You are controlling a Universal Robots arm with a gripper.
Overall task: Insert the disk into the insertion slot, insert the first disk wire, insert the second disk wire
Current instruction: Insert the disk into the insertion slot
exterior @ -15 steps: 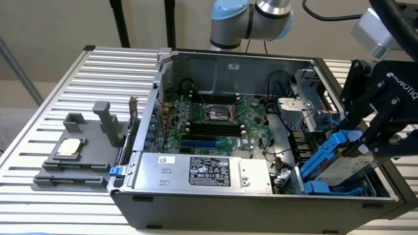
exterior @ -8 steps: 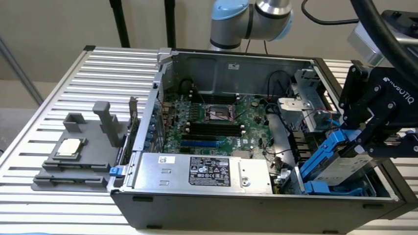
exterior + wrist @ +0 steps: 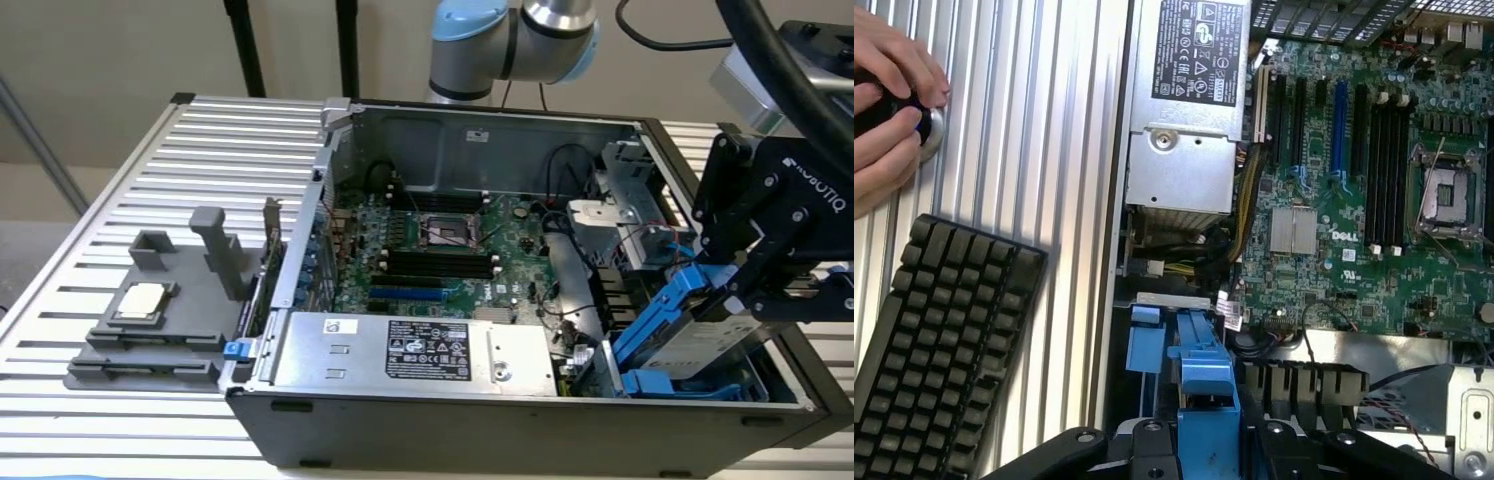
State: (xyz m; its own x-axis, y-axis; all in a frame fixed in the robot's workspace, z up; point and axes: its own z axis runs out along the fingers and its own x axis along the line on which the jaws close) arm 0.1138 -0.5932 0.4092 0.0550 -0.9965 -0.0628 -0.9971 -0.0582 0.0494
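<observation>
a: where is the disk (image 3: 701, 345) right now?
b: in the corner of the open computer case (image 3: 534, 420) on the exterior view's right. it is tilted steeply, lower end down by the insertion slot (image 3: 674, 385), upper end up at the tool (image 3: 745, 300).
a: so is it seated?
b: no. it leans over the slot's blue rails. whether its lower edge touches them, i cannot tell.
a: and the tool?
b: closed on the disk. in the wrist view the blue carrier frame sits between the black fingers (image 3: 1154, 450), pinched from both sides.
a: what lies next to the slot?
b: the silver power-supply box (image 3: 414, 350) is just beside it, toward the exterior view's left. the green motherboard (image 3: 441, 240) lies beyond that, deeper in the case.
a: anything outside the case?
b: the case stands on a ribbed bench (image 3: 107, 200). a grey fixture (image 3: 147, 310) sits on the exterior view's left. the wrist view has a black keyboard (image 3: 944, 340) and a person's hand (image 3: 889, 100) on a dark round object.
</observation>
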